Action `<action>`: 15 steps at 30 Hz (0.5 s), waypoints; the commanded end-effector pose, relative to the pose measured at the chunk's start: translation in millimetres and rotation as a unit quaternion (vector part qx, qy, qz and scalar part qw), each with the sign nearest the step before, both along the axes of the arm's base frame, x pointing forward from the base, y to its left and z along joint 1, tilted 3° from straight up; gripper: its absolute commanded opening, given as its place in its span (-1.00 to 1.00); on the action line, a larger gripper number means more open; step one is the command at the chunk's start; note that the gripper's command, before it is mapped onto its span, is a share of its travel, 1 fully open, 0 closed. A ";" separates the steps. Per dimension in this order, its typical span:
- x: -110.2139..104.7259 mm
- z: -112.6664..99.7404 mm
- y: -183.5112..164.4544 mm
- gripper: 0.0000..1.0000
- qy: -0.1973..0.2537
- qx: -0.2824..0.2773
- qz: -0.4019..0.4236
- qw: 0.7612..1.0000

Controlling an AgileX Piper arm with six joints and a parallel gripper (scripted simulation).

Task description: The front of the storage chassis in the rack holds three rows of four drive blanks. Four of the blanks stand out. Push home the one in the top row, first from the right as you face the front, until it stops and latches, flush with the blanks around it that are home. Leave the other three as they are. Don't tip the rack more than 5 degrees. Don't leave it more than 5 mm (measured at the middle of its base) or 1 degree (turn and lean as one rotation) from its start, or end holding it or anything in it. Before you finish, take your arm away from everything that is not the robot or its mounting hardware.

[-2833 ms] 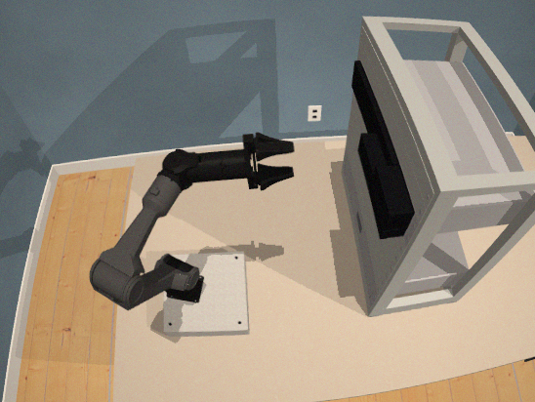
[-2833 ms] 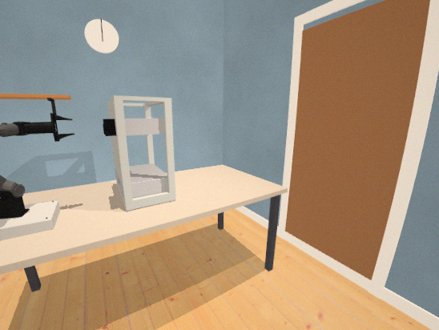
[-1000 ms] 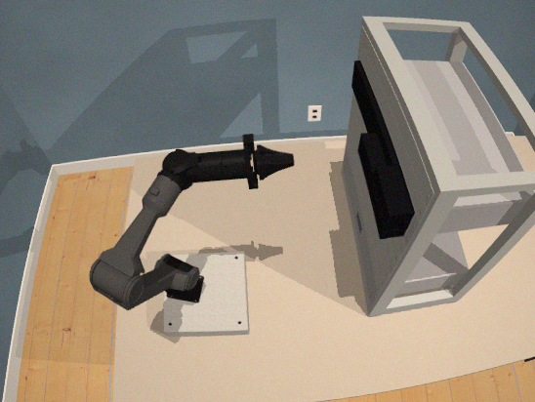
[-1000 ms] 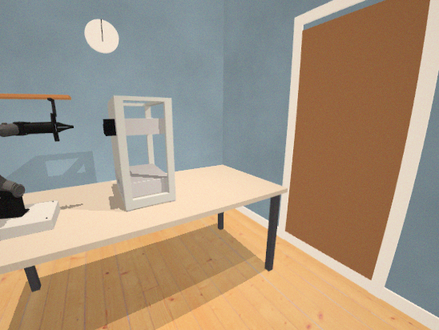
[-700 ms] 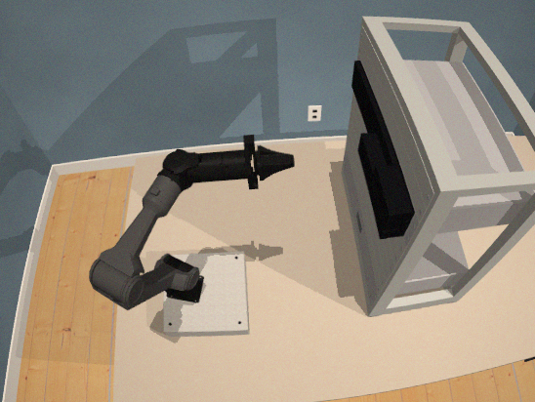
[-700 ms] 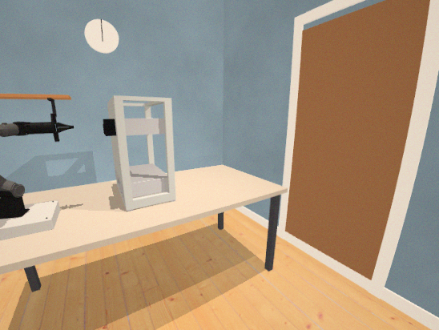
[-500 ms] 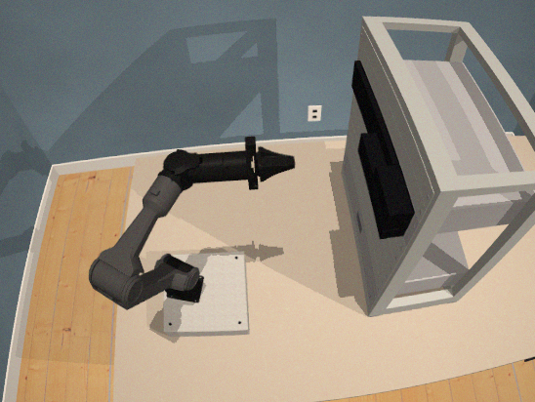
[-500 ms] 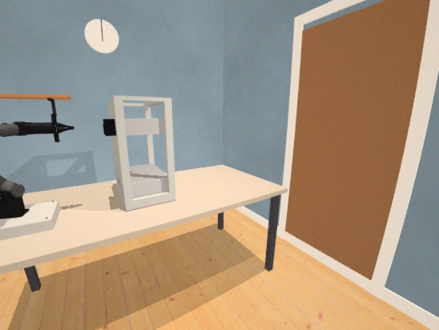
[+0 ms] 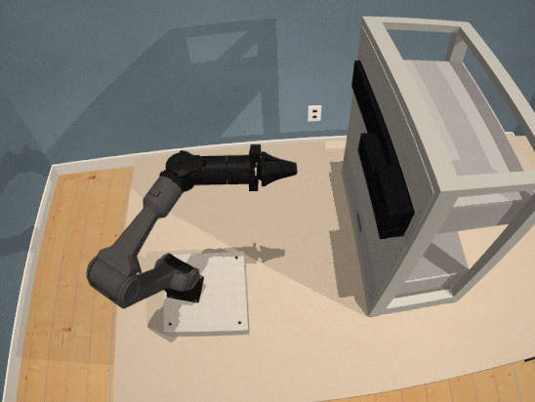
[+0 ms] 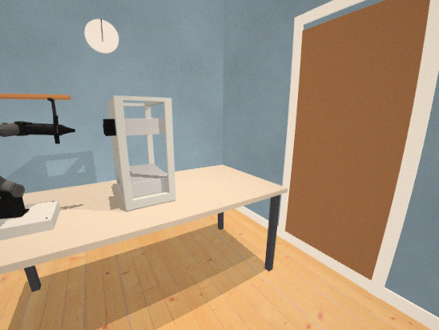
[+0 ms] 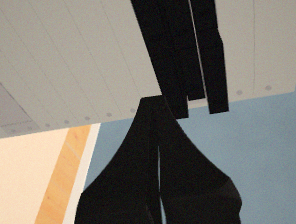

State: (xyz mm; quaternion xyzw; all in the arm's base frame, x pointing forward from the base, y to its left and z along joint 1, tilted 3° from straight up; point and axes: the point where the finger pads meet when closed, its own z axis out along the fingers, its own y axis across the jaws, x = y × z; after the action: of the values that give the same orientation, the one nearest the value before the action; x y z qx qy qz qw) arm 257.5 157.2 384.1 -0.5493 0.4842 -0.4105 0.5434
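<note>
The pale grey rack point(image 9: 439, 171) stands on the table at the right, its front facing the arm. The black drive blanks point(image 9: 381, 161) sit high on that front, and some stand out further than others. From these views I cannot tell the single blanks or their rows apart. My gripper point(image 9: 293, 168) is shut and empty. It points level at the rack front, at about the height of the blanks, with a clear gap to them. In the side view the gripper point(image 10: 72, 130) is left of the blanks point(image 10: 109, 126). In the wrist view the closed fingertips point(image 11: 156, 100) point at the black blanks point(image 11: 185, 50).
The arm's base stands on a white plate point(image 9: 210, 293) at the table's left. The table edge runs along the wall behind. A wall shelf with a bracket point(image 10: 52, 108) hangs behind the gripper in the side view.
</note>
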 end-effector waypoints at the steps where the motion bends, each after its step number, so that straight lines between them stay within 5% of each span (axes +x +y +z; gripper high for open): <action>1: 0.9 -1.1 -2.5 -1.00 0.010 0.016 -0.002 1.000; 15: 6.1 -21.6 -10.5 -1.00 0.081 0.104 -0.017 0.991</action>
State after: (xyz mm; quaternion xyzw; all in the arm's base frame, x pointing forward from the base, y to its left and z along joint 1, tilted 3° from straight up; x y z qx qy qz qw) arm 263.3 148.6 362.5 -0.5197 0.5660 -0.3332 0.5463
